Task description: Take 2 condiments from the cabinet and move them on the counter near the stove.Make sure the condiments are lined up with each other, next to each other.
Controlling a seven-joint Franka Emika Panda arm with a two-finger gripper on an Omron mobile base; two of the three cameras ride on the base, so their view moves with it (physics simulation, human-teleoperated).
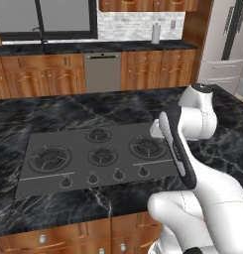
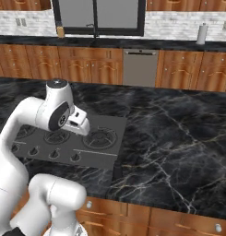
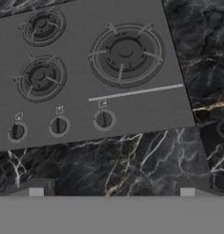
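Note:
The stove [image 1: 93,171] is a flat dark grey cooktop with round burners and a row of small knobs, set into the black marble counter [image 1: 68,106]. My gripper [image 3: 111,191] hangs open over the counter's front strip, just in front of the stove [image 3: 131,103] and its right-hand knobs. Nothing is between its fingertips [image 3: 36,191]. From the right base view my hand [image 2: 80,123] hovers above the stove's [image 2: 107,154] right half. The condiments are out of view. Wooden wall cabinet fronts [image 1: 143,5] show along the top edge, above the back wall.
A white paper-towel roll [image 1: 155,33] stands on the back counter, and a grey dishwasher front [image 1: 102,72] sits lower down to its left. A steel fridge [image 1: 227,44] stands at the far right. Bare marble [image 2: 179,129] stretches right of the stove.

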